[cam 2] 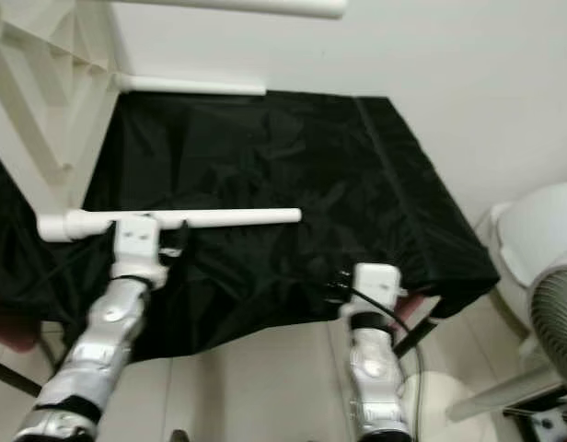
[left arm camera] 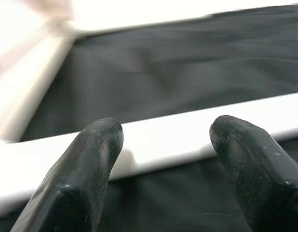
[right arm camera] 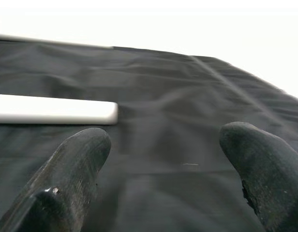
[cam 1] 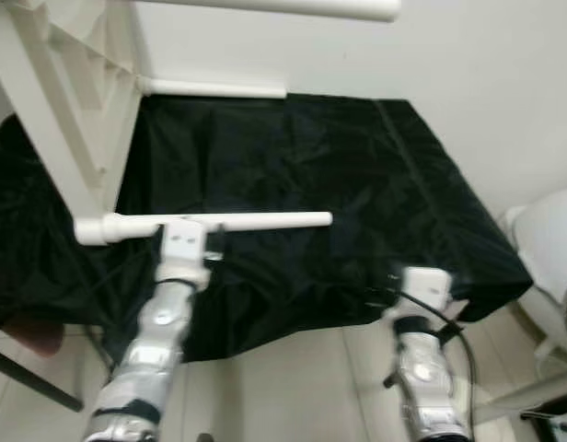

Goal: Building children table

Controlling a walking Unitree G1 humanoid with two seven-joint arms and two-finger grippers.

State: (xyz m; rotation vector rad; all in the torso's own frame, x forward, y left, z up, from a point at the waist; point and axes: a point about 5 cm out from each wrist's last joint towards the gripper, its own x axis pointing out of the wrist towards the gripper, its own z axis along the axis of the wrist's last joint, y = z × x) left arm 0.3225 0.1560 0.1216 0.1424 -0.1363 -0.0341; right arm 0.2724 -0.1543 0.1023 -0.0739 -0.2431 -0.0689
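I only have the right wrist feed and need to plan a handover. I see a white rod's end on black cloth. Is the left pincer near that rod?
Observer: Yes. The left pincer is at that white table leg, near its thicker end, fingers open.
Operator: What lies past the thicker end?
Observer: The white table frame, resting on the black cloth.
Operator: Any other legs?
Observer: A second leg juts from the frame along the wall.

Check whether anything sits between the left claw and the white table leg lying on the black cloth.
Nothing visible does. The left claw is open, its fingers both on the near side of the white table leg, which lies across the black cloth just ahead with only bare cloth between.
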